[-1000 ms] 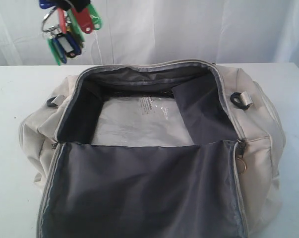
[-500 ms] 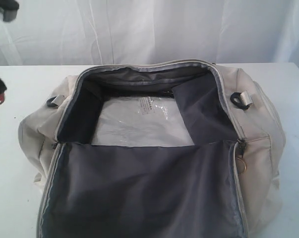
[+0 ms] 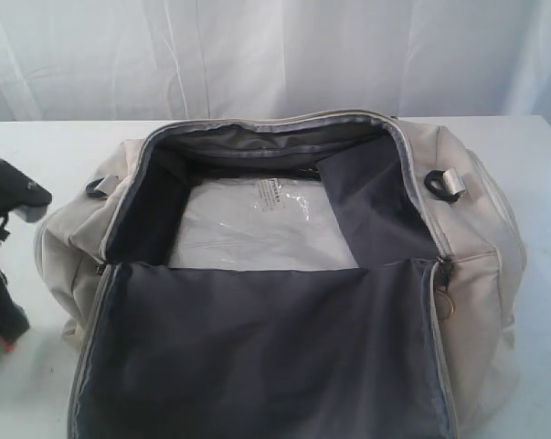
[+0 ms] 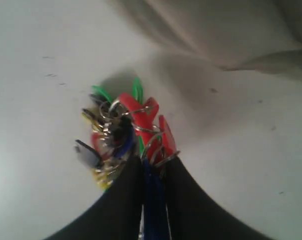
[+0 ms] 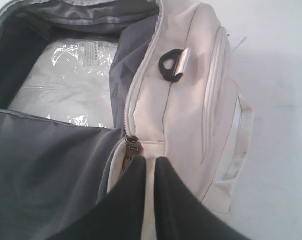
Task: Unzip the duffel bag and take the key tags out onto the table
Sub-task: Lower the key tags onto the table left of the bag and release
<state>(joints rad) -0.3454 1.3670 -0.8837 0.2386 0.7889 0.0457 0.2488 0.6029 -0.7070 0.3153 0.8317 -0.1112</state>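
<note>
The left gripper (image 4: 153, 167) has dropped from above the duffel bag (image 3: 481, 274) to the table (image 3: 37, 146) near its left edge. Its jaws are clamped on the key tags (image 4: 125, 140), which seem to touch down, ready for release. The right gripper (image 5: 151, 165) hovers at the bag's zipper end, jaws almost together.

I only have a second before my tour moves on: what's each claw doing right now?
Left gripper: closed on the key tags.
Right gripper: closed, holding nothing, near the duffel bag.
</note>
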